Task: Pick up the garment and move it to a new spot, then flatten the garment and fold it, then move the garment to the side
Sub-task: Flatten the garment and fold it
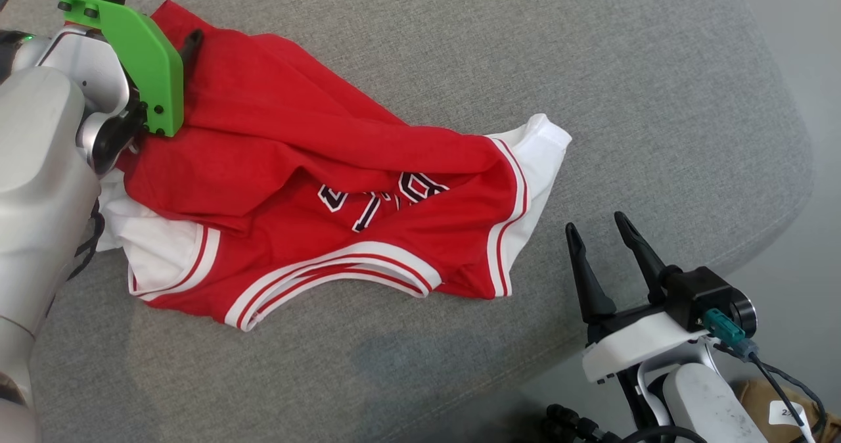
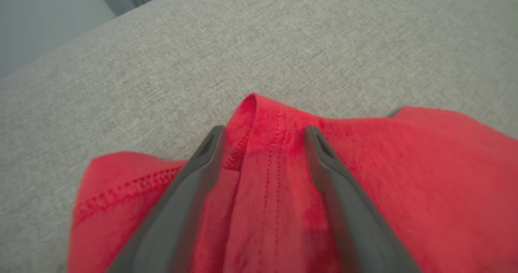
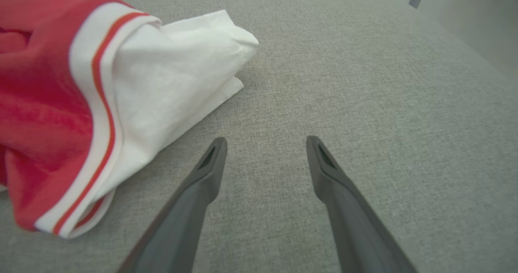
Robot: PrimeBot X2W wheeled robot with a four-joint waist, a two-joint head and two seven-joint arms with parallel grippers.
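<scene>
The garment is a red jersey with white and red trim and a white lining, lying crumpled on the grey upholstered surface. My left gripper is at the garment's far left corner, behind a green bracket. In the left wrist view my left gripper is open, its fingers astride a stitched red fold of the garment. My right gripper stands open over bare fabric, just right of the garment's white sleeve end. The right wrist view has my right gripper empty, with the garment at its left.
The upholstered surface ends in a curved edge at the right, with pale floor beyond. Cables and a brown labelled box sit at the lower right. Bare grey fabric stretches to the far right of the garment.
</scene>
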